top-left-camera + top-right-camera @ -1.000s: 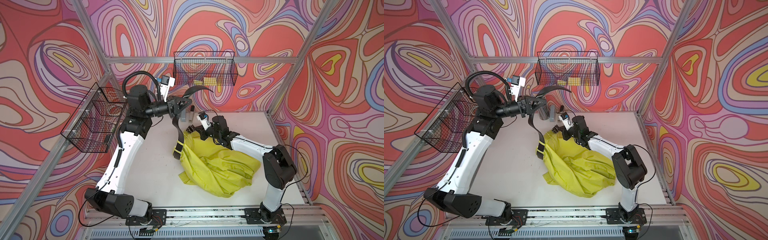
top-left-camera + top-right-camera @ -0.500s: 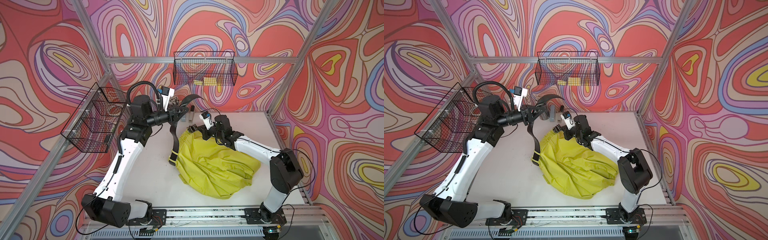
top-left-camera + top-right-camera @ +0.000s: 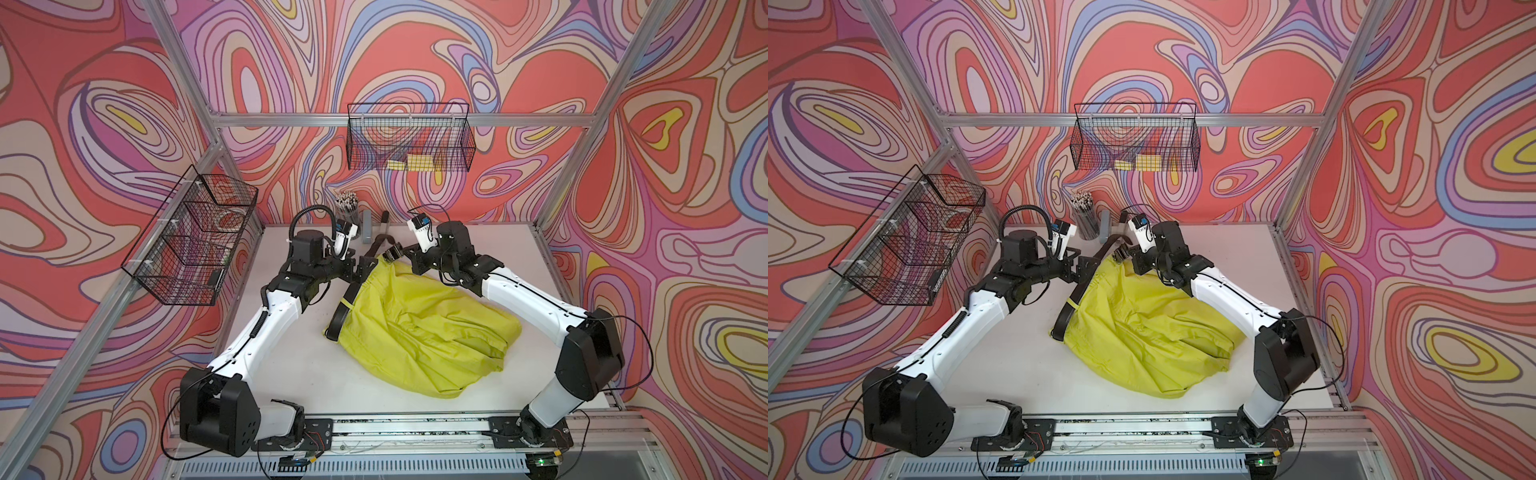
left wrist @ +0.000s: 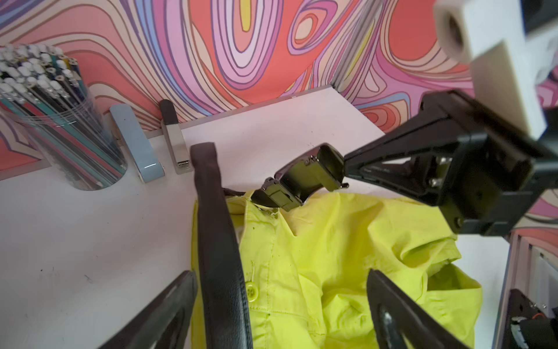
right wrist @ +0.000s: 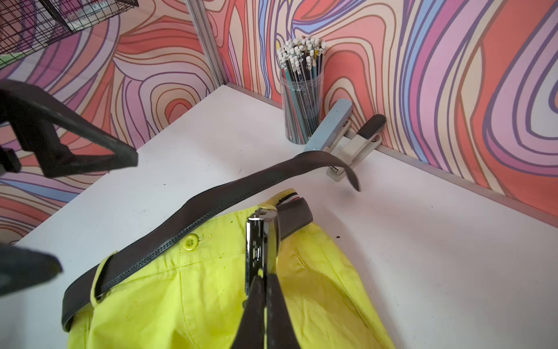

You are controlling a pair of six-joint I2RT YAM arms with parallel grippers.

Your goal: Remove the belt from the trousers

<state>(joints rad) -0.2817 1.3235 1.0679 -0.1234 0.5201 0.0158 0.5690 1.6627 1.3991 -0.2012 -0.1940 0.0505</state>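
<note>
Belt (image 3: 337, 320), long black stitched leather-like strap: centre of frame in a top view, threaded through the loops of crumpled yellow-green thin-fabric trousers (image 3: 424, 332). Right claw (image 5: 262, 276) clamped on its glossy dark metal buckle (image 5: 260, 238); left claw (image 4: 279, 281) spread apart, astride the strap. You would do well to draw buckle-first, level with the waistband.

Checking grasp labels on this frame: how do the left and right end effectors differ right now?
The left end effector is open, the right end effector shut. The left grips nothing, the belt strap merely passing between its fingers; the right clamps the buckle. Both are at the waist end of the trousers.
</note>
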